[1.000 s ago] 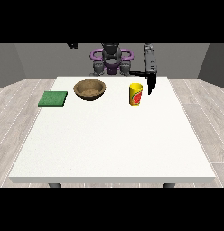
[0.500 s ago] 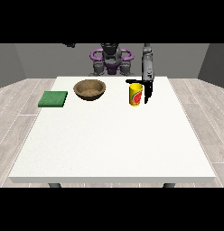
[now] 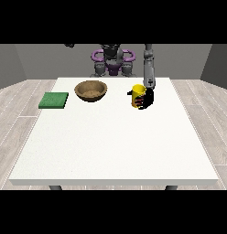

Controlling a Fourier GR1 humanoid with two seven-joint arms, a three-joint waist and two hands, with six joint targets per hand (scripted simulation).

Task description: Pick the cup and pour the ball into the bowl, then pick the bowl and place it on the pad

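**Closing on the cup at the far side of the worktop**

Standing upright toward the far edge of the worktop (image 3: 110,151), the yellow cup (image 3: 138,95) is met by the hand at the view's right (image 3: 145,98), which is set against the cup's right side. Dark fingers (image 3: 141,101) are seen curled across the cup's front, so the cup appears to be clasped rather than merely touched. The ball cannot be made out inside the cup. The wooden bowl (image 3: 91,90) lies to the view's left of the cup, well apart, and the green pad (image 3: 54,100) farther left again, near the worktop's edge. The cup's long axis is vertical; for the pour it would have to be carried leftward over the bowl and tipped. Of the other hand, only a dark shape (image 3: 69,45) at the top is seen, and its fingers cannot be judged.
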